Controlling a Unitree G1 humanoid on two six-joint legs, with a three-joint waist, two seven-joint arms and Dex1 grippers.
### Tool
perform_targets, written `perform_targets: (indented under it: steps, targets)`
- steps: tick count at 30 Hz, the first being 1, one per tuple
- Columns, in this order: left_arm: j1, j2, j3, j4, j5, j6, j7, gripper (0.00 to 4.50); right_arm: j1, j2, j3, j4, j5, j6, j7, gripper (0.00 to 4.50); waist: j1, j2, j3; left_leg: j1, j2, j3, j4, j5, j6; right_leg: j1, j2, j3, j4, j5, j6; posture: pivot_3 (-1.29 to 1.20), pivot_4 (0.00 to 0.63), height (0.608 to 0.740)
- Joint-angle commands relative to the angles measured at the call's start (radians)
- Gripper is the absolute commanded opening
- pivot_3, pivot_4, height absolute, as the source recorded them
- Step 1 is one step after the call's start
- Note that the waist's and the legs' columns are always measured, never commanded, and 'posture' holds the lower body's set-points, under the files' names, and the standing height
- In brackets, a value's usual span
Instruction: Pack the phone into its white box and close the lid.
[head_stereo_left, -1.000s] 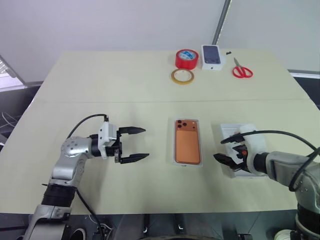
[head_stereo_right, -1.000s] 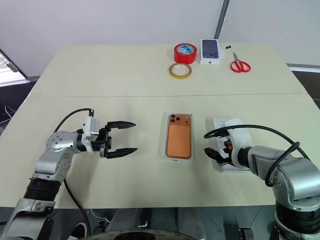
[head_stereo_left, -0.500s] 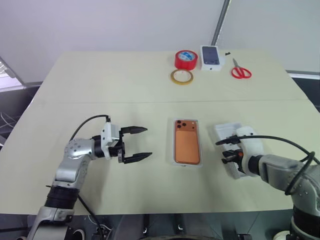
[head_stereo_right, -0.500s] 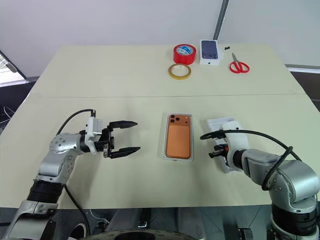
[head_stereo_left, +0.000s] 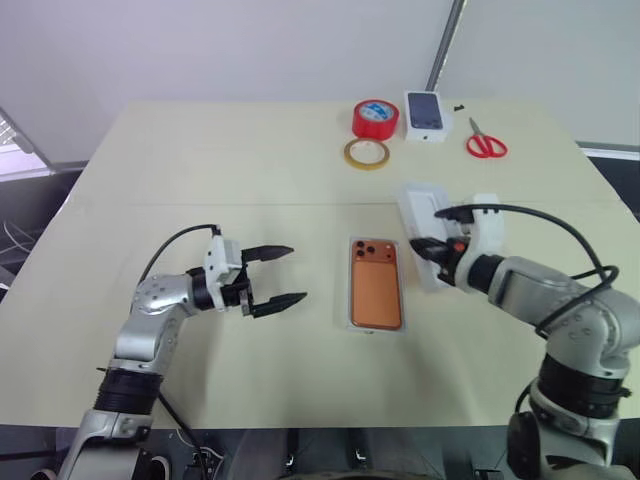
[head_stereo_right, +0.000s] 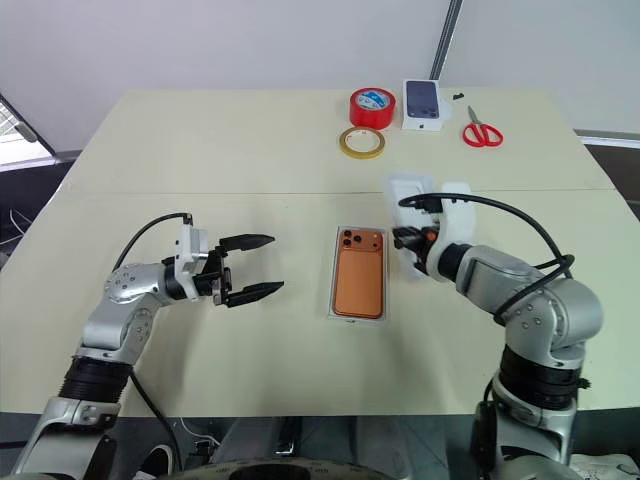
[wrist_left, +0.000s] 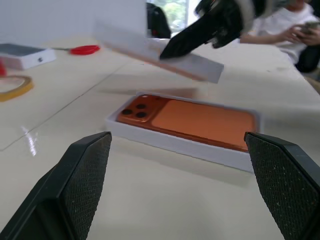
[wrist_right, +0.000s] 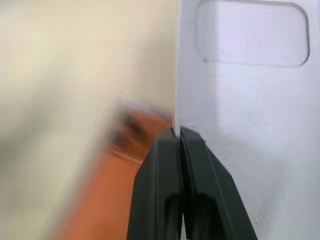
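I see the phone (head_stereo_left: 375, 295) lying in the white box (wrist_left: 150, 136). My right gripper (head_stereo_left: 422, 247) pinches a thin white insert (wrist_right: 250, 125) lifted beside it. My left gripper (head_stereo_left: 285, 275) is spread wide.

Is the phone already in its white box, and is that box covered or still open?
In, and still open. The phone lies flat inside the white box with its camera lenses showing; nothing covers it. The right gripper holds a white piece lifted beside it.

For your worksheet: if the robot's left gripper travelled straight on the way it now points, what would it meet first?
Probably the thin white insert held by the right gripper: the open left gripper points level, high enough to pass over the phone's shallow box.
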Motion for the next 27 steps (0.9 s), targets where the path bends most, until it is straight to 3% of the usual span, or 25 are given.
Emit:
perform_targets:
  steps: [1,4,8,13,18,20,27]
  targets:
    - [-0.018,-0.019,0.016,-0.037,-0.006,0.035,0.071,4.49,-0.047,0.068,-0.053,0.009,0.103,-0.081,0.017,0.05,0.000,0.000,0.000,0.000,0.000,0.000,0.000,0.000,0.000,0.000,0.000,0.000,0.000,0.000,0.000,0.00,0.150,0.740]
    - [-0.016,-0.030,0.016,-0.062,-0.026,0.085,0.104,4.49,-0.074,0.155,-0.087,0.022,0.263,-0.074,-0.015,0.05,-0.003,0.000,0.000,0.000,0.000,0.000,0.000,0.000,0.000,-0.001,0.000,0.000,0.001,0.000,0.000,0.00,0.150,0.740]
    - [-0.022,-0.029,0.018,-0.077,-0.023,0.107,0.123,4.49,-0.012,0.175,-0.064,0.005,0.561,-0.021,-0.107,0.05,-0.002,0.001,0.000,0.000,0.000,0.000,0.000,0.000,0.000,-0.001,0.000,0.000,0.001,0.000,0.000,0.00,0.150,0.740]
    - [-0.044,-0.020,0.035,-0.073,-0.040,0.136,0.125,4.49,0.120,0.112,0.067,-0.009,0.838,-0.080,-0.285,0.05,-0.002,0.001,0.001,0.000,0.000,0.000,0.000,0.000,0.000,-0.001,-0.001,0.000,0.000,0.000,0.000,0.00,0.150,0.740]
    - [-0.034,-0.018,0.057,-0.107,-0.080,0.172,0.139,4.49,0.149,-0.006,0.179,0.037,1.097,-0.206,-0.398,0.05,-0.007,0.001,0.001,0.000,0.000,0.000,0.000,0.000,0.000,-0.001,-0.001,0.000,0.000,0.000,0.000,0.00,0.150,0.740]
    - [-0.025,-0.016,0.062,-0.127,-0.097,0.185,0.141,4.49,0.164,0.010,0.213,0.076,1.162,-0.279,-0.470,0.05,-0.007,0.001,0.001,0.000,0.000,0.000,0.000,0.000,0.000,-0.001,-0.001,0.000,0.000,0.000,0.000,0.00,0.150,0.740]
    - [0.026,-0.014,0.066,-0.196,-0.112,0.182,0.142,4.49,0.192,-0.026,0.278,0.124,1.175,-0.310,-0.460,0.05,-0.003,0.001,0.001,-0.001,0.001,0.000,0.000,0.000,0.000,-0.001,-0.001,0.000,0.000,0.000,0.000,0.00,0.150,0.740]
